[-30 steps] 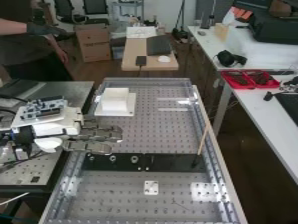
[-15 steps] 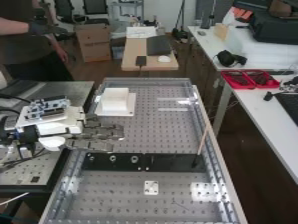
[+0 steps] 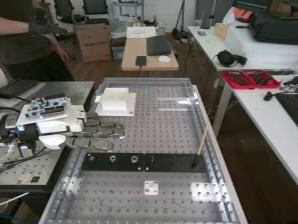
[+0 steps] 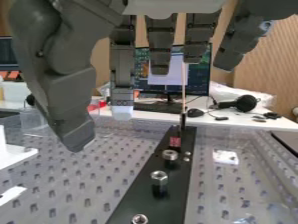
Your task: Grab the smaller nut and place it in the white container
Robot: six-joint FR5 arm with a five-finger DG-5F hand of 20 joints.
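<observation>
Step in hand, by judgement: approach to the smaller nut (image 3: 91, 158), grasp not yet made. Nut stands at the left end of the flat black bar (image 3: 174, 163), lower left of the high view; in the wrist view it is the nearest of the row, ahead of the larger nut (image 4: 159, 179) and the bearing (image 4: 170, 156). Hand (image 3: 105, 131) at mid-left of the high view, above the perforated bench (image 3: 166, 195), fingers extended and relaxed, nothing held. White container (image 3: 115, 101) in the upper left part of the bench, well apart from the bar.

Next move likely calls for lowering thumb and fingertips either side of the nut, then a light pinch; the larger nut beside it could be knocked.
</observation>
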